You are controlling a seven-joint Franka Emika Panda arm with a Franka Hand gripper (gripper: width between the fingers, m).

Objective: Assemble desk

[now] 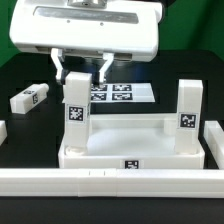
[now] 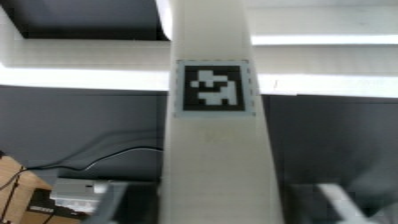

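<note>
The desk's white tray-like tabletop [image 1: 130,150] lies in the middle of the table, and part of its rim [image 2: 80,55] shows in the wrist view. Two white legs stand upright in its corners, one on the exterior view's left [image 1: 75,112] and one on the right [image 1: 190,108]. My gripper [image 1: 81,72] hangs over the left leg with a finger on each side of its upper end, shut on it. In the wrist view this leg [image 2: 217,90] runs between my gripper's [image 2: 222,205] fingers with its tag facing the camera.
A loose white leg [image 1: 30,98] lies on the black table at the exterior view's left. The marker board [image 1: 125,95] lies behind the tabletop. A long low white rail [image 1: 110,182] runs along the front. Another white piece [image 1: 3,132] shows at the left edge.
</note>
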